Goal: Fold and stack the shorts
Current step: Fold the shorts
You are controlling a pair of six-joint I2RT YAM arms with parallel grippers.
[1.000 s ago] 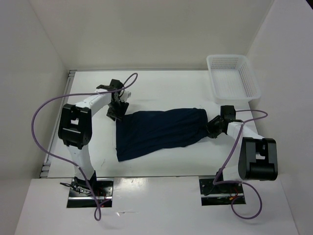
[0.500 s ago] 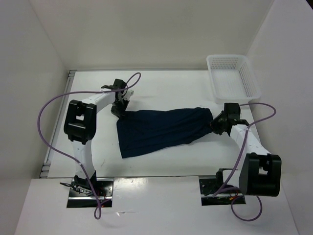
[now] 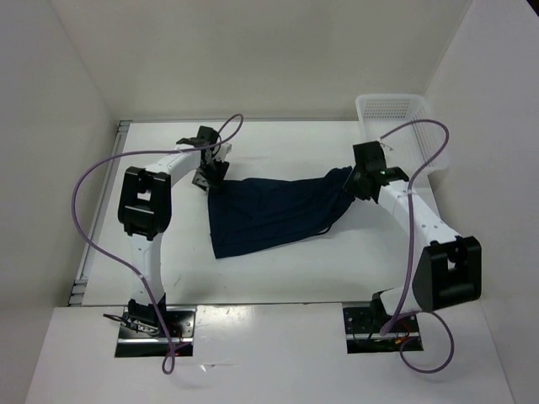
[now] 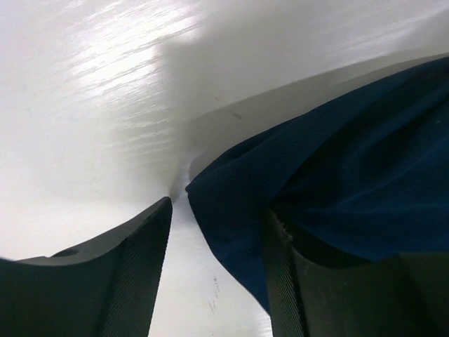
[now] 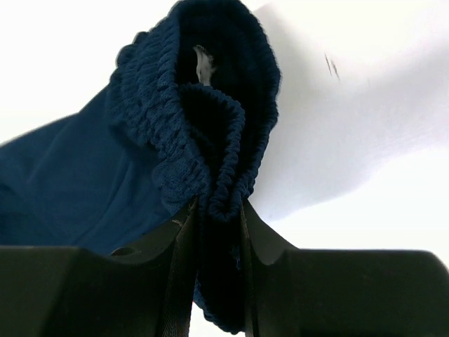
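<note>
Since the shorts point(image 3: 274, 210) are thin soft cloth, light and floppy, they'll sag and slide wherever I'm not holding them, so take edges, not the middle. They lie spread on the table point(image 3: 278, 278) around its centre. One end sits toward 10 o'clock by my left gripper point(image 4: 217, 214), the other toward 2 o'clock in my right gripper point(image 5: 217, 207), and a loose corner trails to 7 o'clock.

Right gripper: narrow, pinched on the bunched elastic waistband point(image 5: 210, 119), cloth squeezed between both fingers. Good hold point I'd say, since thick ribbed elastic is less likely to slip than smooth leg cloth.

Left gripper: jaws apart, a hem corner sitting in the gap close to one finger, not clamped. That corner looks like the place to take, an edge with a bit more body. The cloth has a slight sheen and could slip out of a shallow pinch, so bite deep.

Hard to see:
- Drawstring not made out anywhere.
- Small pale tag point(image 5: 203, 64) just peeks from inside the waistband fold.
- From above, the right gripper's tips are hidden under its own body and the cloth.
- Can't tell how many layers are in the right pinch.
- Basket point(image 3: 396, 114) at 1 o'clock has its near corner covered by my right arm point(image 3: 413, 215)
</note>
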